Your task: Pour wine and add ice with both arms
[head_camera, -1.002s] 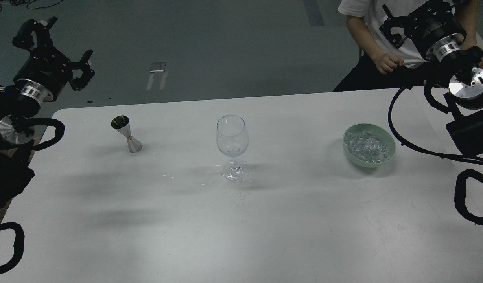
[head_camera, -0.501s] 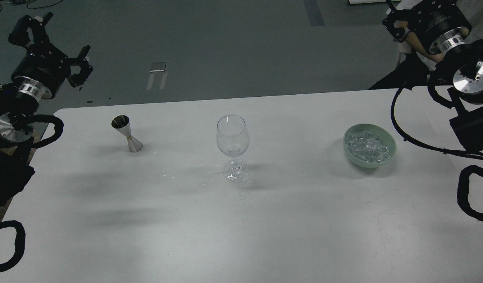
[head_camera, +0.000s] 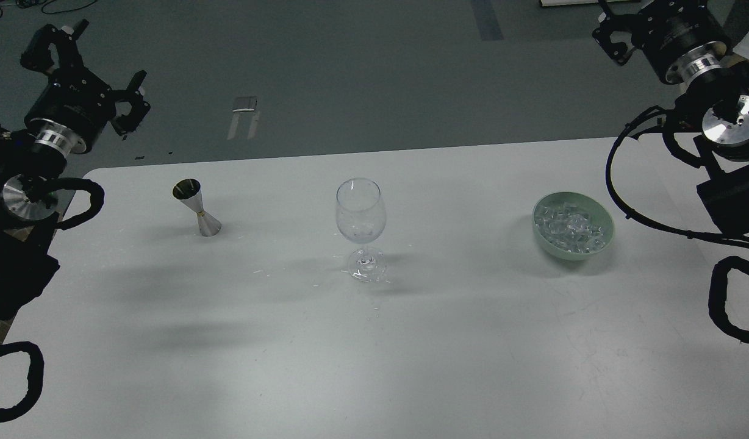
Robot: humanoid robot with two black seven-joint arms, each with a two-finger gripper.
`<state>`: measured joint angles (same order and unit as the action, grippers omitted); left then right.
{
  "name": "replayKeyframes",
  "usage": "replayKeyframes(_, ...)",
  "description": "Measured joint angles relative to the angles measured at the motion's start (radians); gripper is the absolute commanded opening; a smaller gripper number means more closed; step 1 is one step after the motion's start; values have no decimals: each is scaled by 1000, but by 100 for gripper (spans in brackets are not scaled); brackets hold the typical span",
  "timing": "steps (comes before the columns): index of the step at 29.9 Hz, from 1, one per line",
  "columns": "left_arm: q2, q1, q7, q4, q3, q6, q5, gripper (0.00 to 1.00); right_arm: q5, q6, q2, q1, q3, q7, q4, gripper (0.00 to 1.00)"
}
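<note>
Starting well means bringing the left gripper [head_camera: 85, 58], spread wide and empty, squarely onto the jigger [head_camera: 197, 208] waist, tipping slowly over the wine glass [head_camera: 360, 227]; ice [head_camera: 569, 228] waits in the bowl [head_camera: 605, 244] far right; right gripper [head_camera: 612, 30] spread wide.

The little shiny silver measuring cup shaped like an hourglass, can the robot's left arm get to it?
Probably yes. The silver hourglass-shaped measuring cup stands alone on the white table, and the left gripper hovers open above the table's far left corner with nothing between.
</note>
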<state>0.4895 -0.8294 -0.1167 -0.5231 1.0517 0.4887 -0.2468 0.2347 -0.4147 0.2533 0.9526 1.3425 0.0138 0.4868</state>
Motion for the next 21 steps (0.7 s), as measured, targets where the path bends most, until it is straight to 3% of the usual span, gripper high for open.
replayKeyframes(21, 42, 13, 0, -19, 33, 0, 88, 98, -2, -10, 13, -8, -6, 2, 22, 100)
